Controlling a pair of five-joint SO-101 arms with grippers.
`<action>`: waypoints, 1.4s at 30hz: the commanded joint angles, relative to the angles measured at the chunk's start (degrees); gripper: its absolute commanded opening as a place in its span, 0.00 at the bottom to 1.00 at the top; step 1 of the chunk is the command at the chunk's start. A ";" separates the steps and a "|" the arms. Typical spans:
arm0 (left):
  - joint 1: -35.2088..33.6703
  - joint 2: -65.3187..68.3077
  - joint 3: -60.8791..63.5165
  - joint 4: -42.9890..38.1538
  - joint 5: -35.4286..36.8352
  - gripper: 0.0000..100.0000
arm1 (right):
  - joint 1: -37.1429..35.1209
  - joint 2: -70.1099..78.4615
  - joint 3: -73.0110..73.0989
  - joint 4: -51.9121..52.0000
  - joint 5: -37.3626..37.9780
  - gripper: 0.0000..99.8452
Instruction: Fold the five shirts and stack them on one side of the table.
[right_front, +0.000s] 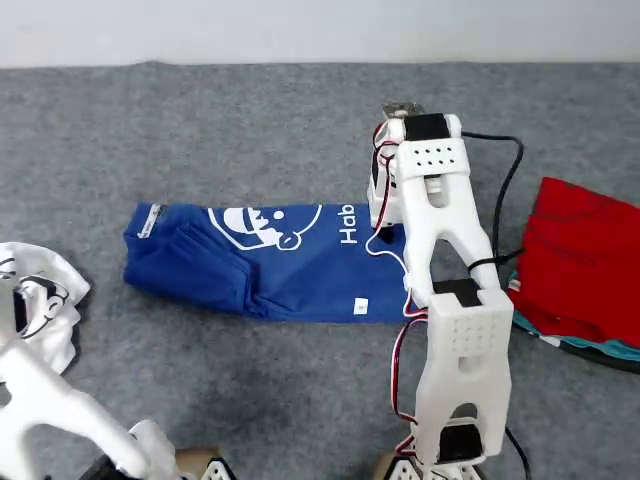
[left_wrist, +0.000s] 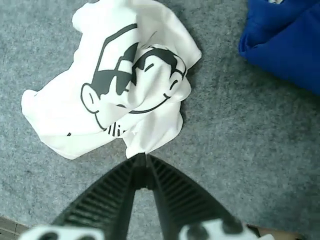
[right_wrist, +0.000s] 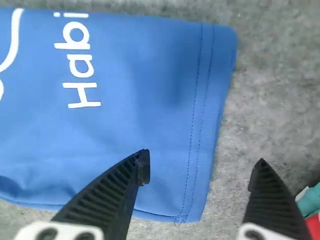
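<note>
Blue cloth across the middle of the high view: blue shirt (right_front: 270, 262), folded into a long band, white print facing up, flat on the grey mat (right_front: 300, 400). Runs from left of centre to under the right arm (right_front: 450, 300). Right gripper (right_wrist: 202, 167) just above that shirt's hemmed end, fingers released and spread wide, one fingertip over the blue fabric, the other over bare mat beyond the hem. Grasps nothing.

White shirt (right_front: 40, 295) at the left edge of the high view, crumpled, black cartoon face print on top, well apart from the blue shirt. Left gripper (left_wrist: 145, 159) shut and empty, well above the table near that white shirt, fabric lying loose on the mat beyond the black fingertips. Left arm (right_front: 60, 405) in the lower left corner of the high view.

Red shirt (right_front: 580, 250) at the right edge of the high view, folded, resting on teal cloth (right_front: 600, 350) that peeks out beneath its lower edge. Near the right arm, apart from the blue shirt.
</note>
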 joint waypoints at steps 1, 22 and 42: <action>0.62 -1.49 -0.22 1.14 -0.62 0.00 | 1.01 1.80 -0.35 -0.22 -0.62 0.32; 0.53 -1.41 -0.13 -0.88 -0.62 0.00 | -4.26 13.23 -0.62 -5.14 -0.09 0.03; 0.62 2.46 -1.80 -0.88 -0.35 0.00 | 15.78 -1.01 -0.70 0.22 25.49 0.01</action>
